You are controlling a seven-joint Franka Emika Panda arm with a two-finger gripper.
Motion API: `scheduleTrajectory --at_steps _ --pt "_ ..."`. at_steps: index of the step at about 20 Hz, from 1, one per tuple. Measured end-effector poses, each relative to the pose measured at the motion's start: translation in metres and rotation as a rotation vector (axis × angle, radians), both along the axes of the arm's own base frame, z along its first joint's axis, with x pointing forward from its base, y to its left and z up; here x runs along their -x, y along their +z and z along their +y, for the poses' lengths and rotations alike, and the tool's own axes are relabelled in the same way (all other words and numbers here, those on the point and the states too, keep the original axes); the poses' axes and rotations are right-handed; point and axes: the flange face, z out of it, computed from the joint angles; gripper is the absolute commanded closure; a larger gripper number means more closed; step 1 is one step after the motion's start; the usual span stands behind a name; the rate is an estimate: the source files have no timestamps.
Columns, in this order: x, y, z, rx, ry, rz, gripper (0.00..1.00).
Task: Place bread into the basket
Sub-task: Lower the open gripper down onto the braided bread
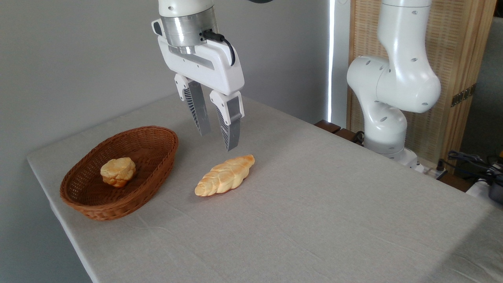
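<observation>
Two baked things are out, and only one of them is where it should be: a small round lumpy golden bun [118, 171] sits inside the oval reddish-brown woven wicker basket [153, 173], while the long braided golden-tan loaf of bread [225, 175] lies flat on the worktop [314, 212] just to the right of the basket, apart from its rim, one tapered end pointing toward me and the other toward the far edge. From where I stand the white two-finger tool [217, 134] hangs in the air above and a little behind the loaf, its ribbed grey fingers [231, 129] spread with a clear gap and nothing between them. I'd judge this is the approach before the pick; the loaf looks untouched. The next move, as I see it, calls for coming down so the fingers straddle the loaf across its narrow width near the middle, perhaps with some turn of the wrist to square up to its slant, then closing, lifting and carrying it leftward over the rim, clear of the bun. The worktop is draped in a plain pale grey cloth with faint creases. Behind is a bare grey wall, a bright strip of daylight, a woven bamboo screen with a wooden frame [459, 59] at the right, and cables [467, 161] by the arm's base.
</observation>
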Motion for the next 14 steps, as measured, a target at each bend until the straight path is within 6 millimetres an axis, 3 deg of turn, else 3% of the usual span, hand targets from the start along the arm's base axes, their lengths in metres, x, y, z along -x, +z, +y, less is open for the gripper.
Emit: scheduleTrajectory --at_steps 6,10,14 --pt "0.019 -0.043 -0.009 -0.001 -0.089 0.015 0.0" --pt "0.031 -0.081 -0.041 0.0 -0.164 -0.006 0.0" --pt "0.038 -0.114 -0.055 -0.003 -0.048 -0.015 0.0"
